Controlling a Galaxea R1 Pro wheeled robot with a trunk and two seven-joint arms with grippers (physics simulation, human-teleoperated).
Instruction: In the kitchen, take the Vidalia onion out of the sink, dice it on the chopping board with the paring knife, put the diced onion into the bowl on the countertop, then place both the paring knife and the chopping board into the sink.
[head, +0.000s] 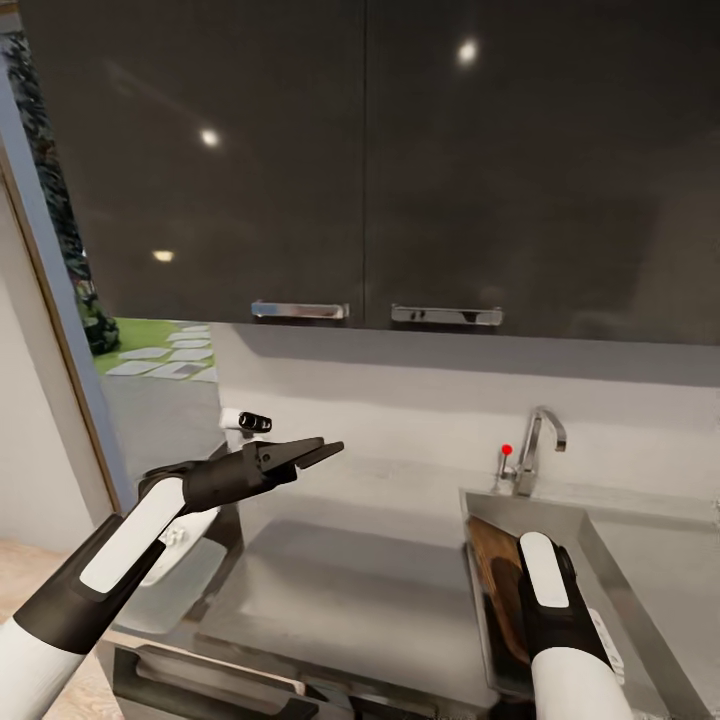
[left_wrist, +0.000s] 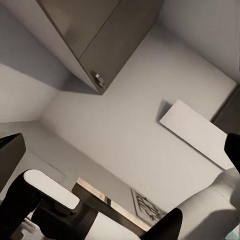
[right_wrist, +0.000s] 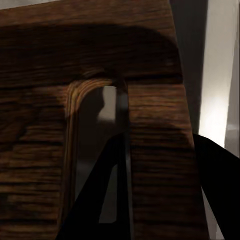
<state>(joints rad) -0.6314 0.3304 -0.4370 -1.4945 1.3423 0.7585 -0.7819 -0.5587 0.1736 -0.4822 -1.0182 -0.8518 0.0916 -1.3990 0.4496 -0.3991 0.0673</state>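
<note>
The brown chopping board (head: 493, 580) stands on edge inside the sink (head: 610, 560), leaning on its left wall. My right arm (head: 545, 590) reaches down onto it. Up close, the right gripper (right_wrist: 160, 195) is shut on the chopping board (right_wrist: 150, 125), one finger through the oblong handle slot and the other outside the board's edge. My left gripper (head: 305, 455) hangs open above the countertop (head: 350, 580), left of the sink, holding nothing; its fingers (left_wrist: 11, 152) stand wide apart. The onion and paring knife are out of view. A white shape (head: 185, 540) under my left forearm could be the bowl; I cannot tell.
A chrome faucet (head: 538, 440) with a red knob (head: 507, 450) stands behind the sink. Dark upper cabinets with chrome handles (head: 300, 310) hang overhead. My left arm's small white and black wrist camera shows in front of the wall's left end, beside a doorway to a garden (head: 160, 355).
</note>
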